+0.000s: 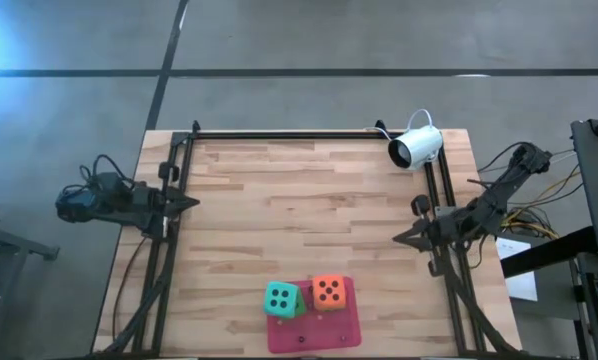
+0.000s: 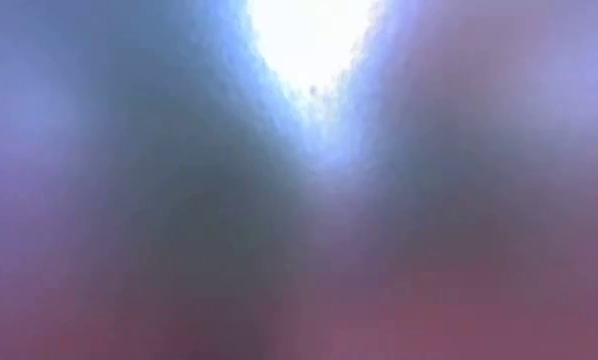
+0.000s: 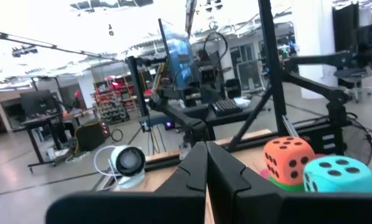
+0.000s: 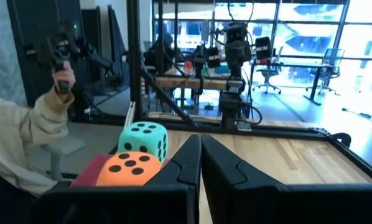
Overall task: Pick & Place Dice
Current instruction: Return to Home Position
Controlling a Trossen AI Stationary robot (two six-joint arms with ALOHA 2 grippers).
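From above, we are seeing the teal die (image 1: 282,298) and orange die (image 1: 329,291) sitting on the pink tray (image 1: 319,335), with the left gripper (image 1: 189,203) and right gripper (image 1: 400,238) at the counter's (image 1: 299,190) sides. The low view is telling us nothing. The wrist views are showing the left fingers (image 3: 189,177) and right fingers (image 4: 186,165) pressed together; any jolt risks toppling the dice.

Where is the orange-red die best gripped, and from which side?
Probably from straight above. Pinch the orange-red die across the two flat opposite faces that do not face the teal die. The teal die sits close beside it, so the side between them leaves little room for a finger.
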